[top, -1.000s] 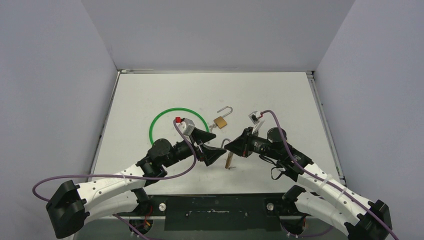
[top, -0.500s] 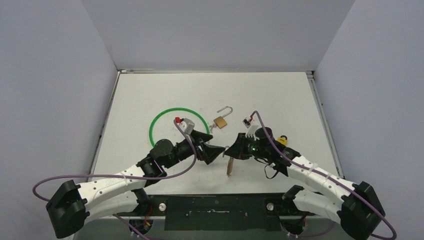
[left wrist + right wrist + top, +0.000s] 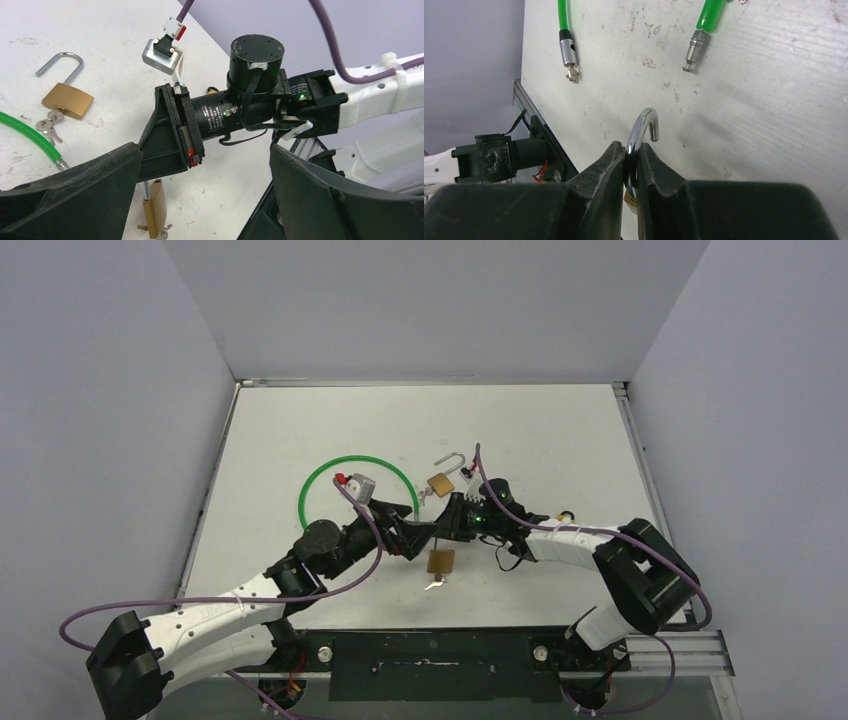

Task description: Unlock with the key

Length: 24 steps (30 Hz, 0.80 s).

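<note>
Our right gripper (image 3: 633, 150) pinches the padlock (image 3: 440, 560) by its sprung shackle (image 3: 644, 122); the left gripper (image 3: 202, 155) gapes empty. Unlocking seems done; next we'd lower it gently

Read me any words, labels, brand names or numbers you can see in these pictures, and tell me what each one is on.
Nothing is legible.
On the right arm's wrist motor: white print, too small to read.
On the loose padlock: no marking shows.
On the held padlock: no marking shows.
</note>
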Each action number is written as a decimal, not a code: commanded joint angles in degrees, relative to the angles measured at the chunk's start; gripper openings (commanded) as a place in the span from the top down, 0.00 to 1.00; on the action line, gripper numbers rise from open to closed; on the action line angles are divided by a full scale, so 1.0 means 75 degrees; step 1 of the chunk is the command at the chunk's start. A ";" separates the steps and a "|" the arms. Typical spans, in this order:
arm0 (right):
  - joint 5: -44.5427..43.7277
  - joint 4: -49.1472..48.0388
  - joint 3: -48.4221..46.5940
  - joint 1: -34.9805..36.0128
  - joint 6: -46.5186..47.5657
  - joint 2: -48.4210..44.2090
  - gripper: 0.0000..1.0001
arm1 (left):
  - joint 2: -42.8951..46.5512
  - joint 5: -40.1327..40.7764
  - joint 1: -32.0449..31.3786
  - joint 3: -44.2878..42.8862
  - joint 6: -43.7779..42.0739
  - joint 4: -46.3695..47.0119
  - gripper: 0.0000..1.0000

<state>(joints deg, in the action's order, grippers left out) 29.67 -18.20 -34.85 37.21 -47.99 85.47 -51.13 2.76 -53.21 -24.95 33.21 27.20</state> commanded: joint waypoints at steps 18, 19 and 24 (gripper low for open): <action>0.0855 -0.0660 -0.1855 0.0517 0.0563 0.2079 0.38 | 0.0518 0.1210 0.0128 -0.0166 0.0028 -0.0914 0.03; 0.0725 -0.0520 -0.1876 0.0516 0.0699 0.1970 0.34 | 0.0559 0.1304 0.0133 -0.0212 0.0016 -0.1023 0.03; 0.0016 0.0356 -0.1915 0.0459 0.1296 0.1036 0.23 | 0.0732 0.1600 0.0132 -0.0390 -0.0061 -0.1551 0.03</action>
<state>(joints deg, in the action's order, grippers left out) 34.87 -18.87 -46.72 41.10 -43.88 101.01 -47.35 11.81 -52.64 -25.02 33.82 18.46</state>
